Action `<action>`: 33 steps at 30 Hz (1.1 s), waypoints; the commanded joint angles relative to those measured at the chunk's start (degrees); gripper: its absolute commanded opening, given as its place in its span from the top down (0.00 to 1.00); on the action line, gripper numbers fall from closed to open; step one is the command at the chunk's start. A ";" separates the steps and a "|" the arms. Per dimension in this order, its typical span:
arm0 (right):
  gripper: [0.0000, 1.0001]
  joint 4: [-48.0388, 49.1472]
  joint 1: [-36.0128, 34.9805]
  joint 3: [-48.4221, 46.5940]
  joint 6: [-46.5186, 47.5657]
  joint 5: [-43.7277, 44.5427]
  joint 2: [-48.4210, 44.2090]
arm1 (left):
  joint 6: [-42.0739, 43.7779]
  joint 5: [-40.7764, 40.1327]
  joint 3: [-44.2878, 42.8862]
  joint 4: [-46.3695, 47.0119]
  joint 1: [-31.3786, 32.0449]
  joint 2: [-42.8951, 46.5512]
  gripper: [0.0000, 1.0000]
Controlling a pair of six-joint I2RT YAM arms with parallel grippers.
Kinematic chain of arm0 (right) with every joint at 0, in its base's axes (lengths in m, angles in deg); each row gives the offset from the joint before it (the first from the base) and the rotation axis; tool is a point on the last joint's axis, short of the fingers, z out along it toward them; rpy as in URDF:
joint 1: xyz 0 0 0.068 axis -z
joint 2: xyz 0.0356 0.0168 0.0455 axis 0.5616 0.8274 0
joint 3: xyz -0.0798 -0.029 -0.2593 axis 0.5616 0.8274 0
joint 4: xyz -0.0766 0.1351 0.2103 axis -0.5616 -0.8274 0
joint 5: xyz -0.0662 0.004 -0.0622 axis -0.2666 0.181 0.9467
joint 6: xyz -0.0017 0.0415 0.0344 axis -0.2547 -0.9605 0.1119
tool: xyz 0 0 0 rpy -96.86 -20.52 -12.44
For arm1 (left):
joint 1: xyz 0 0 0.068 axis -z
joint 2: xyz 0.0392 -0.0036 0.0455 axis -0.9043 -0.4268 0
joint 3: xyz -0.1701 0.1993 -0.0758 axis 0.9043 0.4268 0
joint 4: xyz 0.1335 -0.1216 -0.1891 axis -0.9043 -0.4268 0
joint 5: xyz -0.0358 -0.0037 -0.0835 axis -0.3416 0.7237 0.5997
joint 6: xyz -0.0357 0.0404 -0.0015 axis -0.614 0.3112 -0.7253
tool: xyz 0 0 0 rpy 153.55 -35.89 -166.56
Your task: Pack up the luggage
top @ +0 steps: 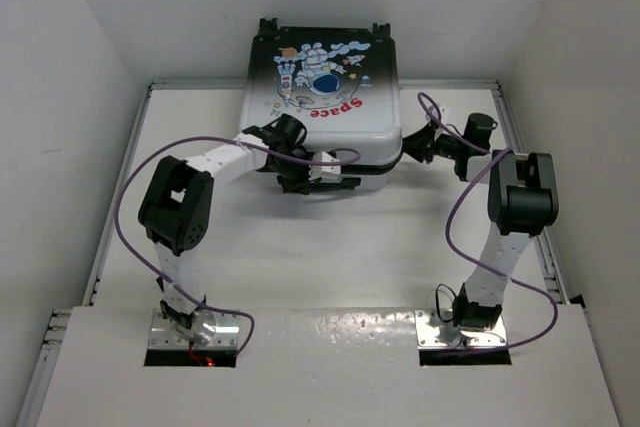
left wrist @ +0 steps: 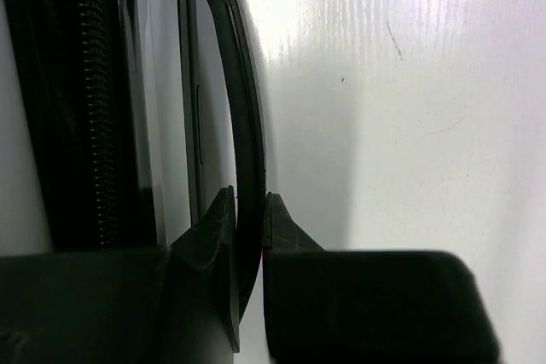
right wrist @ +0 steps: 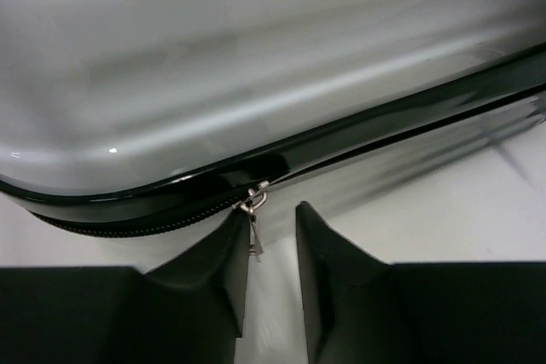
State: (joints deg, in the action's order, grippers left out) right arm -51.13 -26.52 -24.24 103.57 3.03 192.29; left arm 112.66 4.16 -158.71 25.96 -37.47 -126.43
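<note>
The luggage point(top: 320, 97) lies shut and flat at the back middle of the table, its astronaut picture and red "Space" lettering facing up. My left gripper point(top: 335, 169) is at its near edge. In the left wrist view that gripper point(left wrist: 247, 198) is shut on the thin black handle point(left wrist: 247, 125), beside the zipper track point(left wrist: 98, 108). My right gripper point(top: 408, 150) is at the case's near right corner. Seen from the right wrist, the gripper point(right wrist: 271, 210) has its jaws apart, and the small metal zipper pull point(right wrist: 254, 236) hangs between them against the left finger, below the shell point(right wrist: 256, 57).
The white table point(top: 330, 247) has raised rails along its left point(top: 120, 207) and right point(top: 530, 187) sides, with white walls behind and beside it. Purple cables point(top: 130, 197) loop off both arms over the table.
</note>
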 commanded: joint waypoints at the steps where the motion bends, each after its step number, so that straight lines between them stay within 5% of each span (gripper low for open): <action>1: 0.80 14.71 -2.01 -1.47 -6.48 -7.17 0.57 | -6.37 -6.03 2.07 -8.65 -6.70 -7.60 1.00; 5: 1.00 30.66 -2.72 0.73 -18.16 -8.49 1.71 | -6.90 -6.03 2.07 -8.65 -6.70 -7.60 1.00; 15: 1.00 49.00 0.18 13.38 -32.94 -13.94 -6.53 | -13.31 -2.96 1.54 -6.81 -6.70 -7.08 1.00; 22: 1.00 48.49 -0.34 23.57 -33.30 -14.65 -14.89 | -15.77 -1.56 2.07 -4.79 -3.81 -4.71 1.00; 24: 1.00 43.16 -1.48 25.95 -29.30 -12.64 -18.30 | -16.30 -1.02 2.07 -4.26 -3.10 -4.70 1.00; 26: 1.00 25.54 -4.38 26.05 -21.22 -7.48 -21.30 | -16.30 0.99 2.07 -4.26 -2.31 -4.09 1.00; 28: 1.00 -31.79 -10.32 18.08 18.43 4.30 -27.72 | -16.91 1.78 2.60 -3.64 -1.69 -3.47 1.00; 29: 1.00 -35.85 -12.71 15.70 19.86 5.12 -27.13 | -16.92 2.40 2.60 -3.64 -1.17 -3.47 1.00; 31: 1.00 -23.71 -12.82 18.38 5.42 3.99 -27.90 | -16.92 2.93 3.21 -2.33 -1.16 -2.94 1.00; 33: 1.00 -15.29 -15.45 26.25 2.93 9.14 -31.42 | -17.44 2.93 3.74 -1.80 -0.64 -2.94 1.00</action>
State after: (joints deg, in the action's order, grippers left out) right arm -62.98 -33.76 -4.37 104.24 23.43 166.30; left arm 111.00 4.55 -157.55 26.66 -37.29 -125.09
